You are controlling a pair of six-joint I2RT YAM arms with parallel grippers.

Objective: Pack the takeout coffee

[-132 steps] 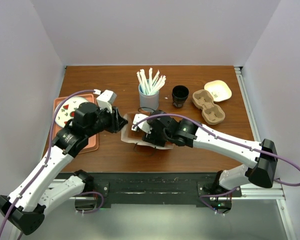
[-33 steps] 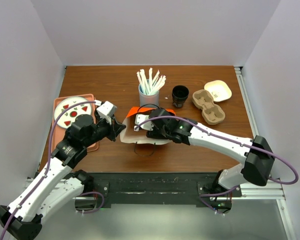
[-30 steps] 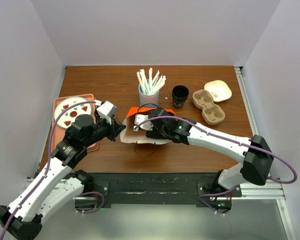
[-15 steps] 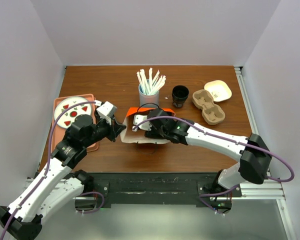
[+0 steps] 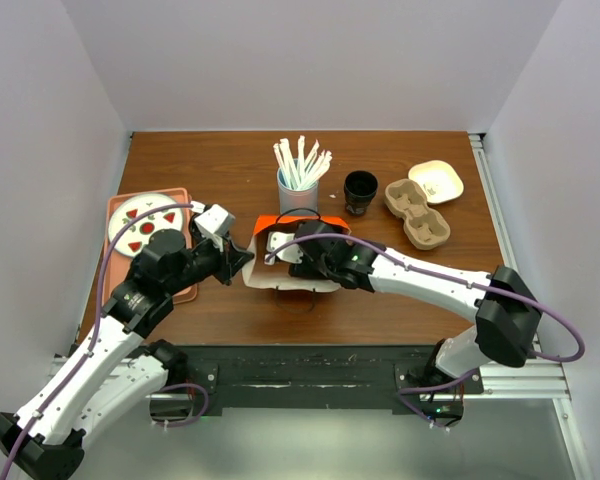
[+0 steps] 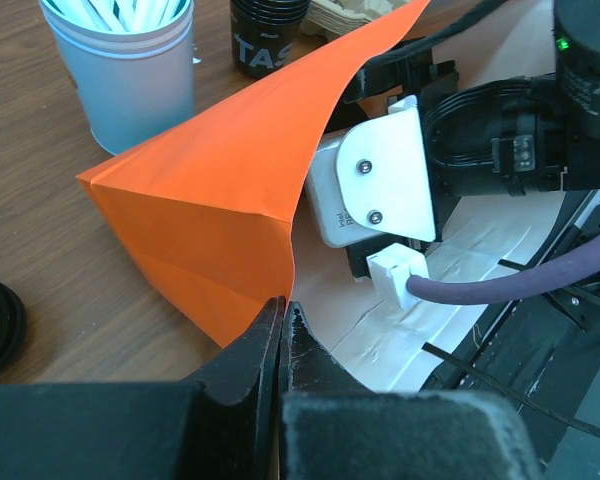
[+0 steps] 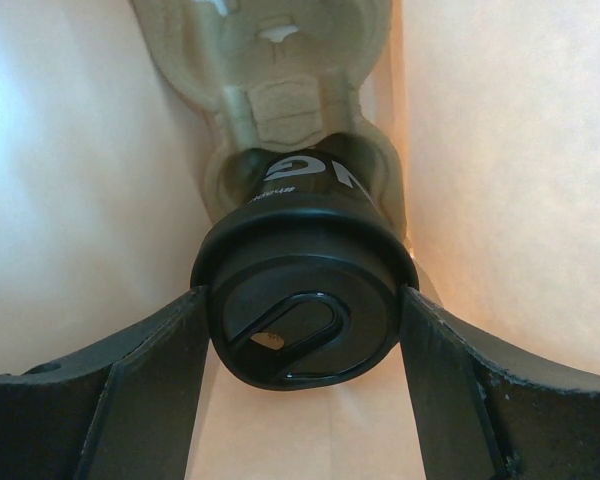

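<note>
In the right wrist view the takeout coffee (image 7: 298, 335), a dark cup with a round black lid, stands in a slot of a pulp carrier (image 7: 270, 50) inside the paper bag (image 7: 70, 150). My right gripper (image 7: 302, 300) is shut on the cup's lid, one finger on each side. In the top view the right gripper (image 5: 298, 262) reaches into the bag (image 5: 265, 280), which hides the cup. My left gripper (image 6: 283, 308) is shut on the edge of the bag's orange outer side (image 6: 215, 200) and holds its mouth open; it also shows in the top view (image 5: 242, 255).
A blue holder of white straws (image 5: 297, 190) stands just behind the bag, and a black cup (image 5: 360, 192) stands to its right. A second pulp carrier (image 5: 416, 212) and a cream dish (image 5: 436, 181) lie at the back right. An orange tray with a plate (image 5: 145, 225) lies on the left.
The bag has been shifted, so its orange side now shows. My right gripper has moved down, deeper into the bag. The left gripper has closed on the bag's edge.
</note>
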